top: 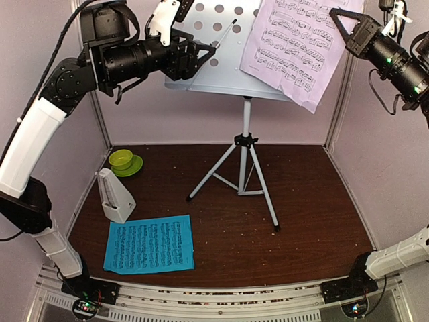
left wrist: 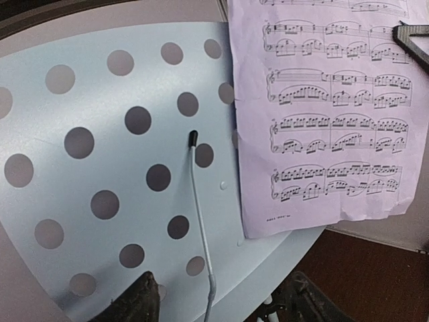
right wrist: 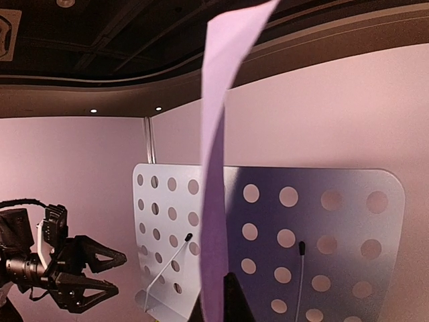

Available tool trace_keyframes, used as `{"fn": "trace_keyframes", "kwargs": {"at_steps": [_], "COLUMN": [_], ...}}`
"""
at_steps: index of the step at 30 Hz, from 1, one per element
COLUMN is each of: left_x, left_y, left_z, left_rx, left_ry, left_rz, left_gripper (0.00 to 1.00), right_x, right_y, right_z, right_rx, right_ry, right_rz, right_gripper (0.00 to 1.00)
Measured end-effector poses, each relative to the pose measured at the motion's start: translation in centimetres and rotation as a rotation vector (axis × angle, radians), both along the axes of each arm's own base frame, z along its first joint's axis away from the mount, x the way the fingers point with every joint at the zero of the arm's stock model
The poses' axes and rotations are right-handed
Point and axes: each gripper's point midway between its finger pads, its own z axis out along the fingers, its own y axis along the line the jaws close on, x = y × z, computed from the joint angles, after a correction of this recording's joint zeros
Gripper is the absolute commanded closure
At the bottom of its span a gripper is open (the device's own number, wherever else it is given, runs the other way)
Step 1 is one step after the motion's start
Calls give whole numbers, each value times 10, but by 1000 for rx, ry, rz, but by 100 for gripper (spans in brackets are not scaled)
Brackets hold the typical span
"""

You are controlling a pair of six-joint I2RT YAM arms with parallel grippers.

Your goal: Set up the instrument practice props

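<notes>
Lilac page [top: 295, 47], top edge off-frame

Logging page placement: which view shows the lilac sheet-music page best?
Left wrist: the lilac page faces the camera, staves readable. Top external shows it tilted in front of the stand, right side; right wrist sees only its edge.
</notes>
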Motion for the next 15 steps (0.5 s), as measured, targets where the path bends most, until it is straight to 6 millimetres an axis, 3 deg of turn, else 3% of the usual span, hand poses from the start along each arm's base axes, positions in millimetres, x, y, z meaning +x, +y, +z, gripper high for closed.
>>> {"fn": "trace_keyframes", "kwargs": {"at_steps": [5, 15], "left_x": [0, 28], "left_y": [-13, -16], "left_z": [-3, -20], "left_rx": [53, 160], "left_ry": [-45, -100], "left_rz": [49, 278], "left_gripper": [33, 44], "right_x": [7, 10], "right_y": [4, 10], "right_z": [-9, -10], "right_rx": [-4, 9], "right_ry": [20, 24], "right_rz": [5, 31], "right_gripper": [100, 100]}}
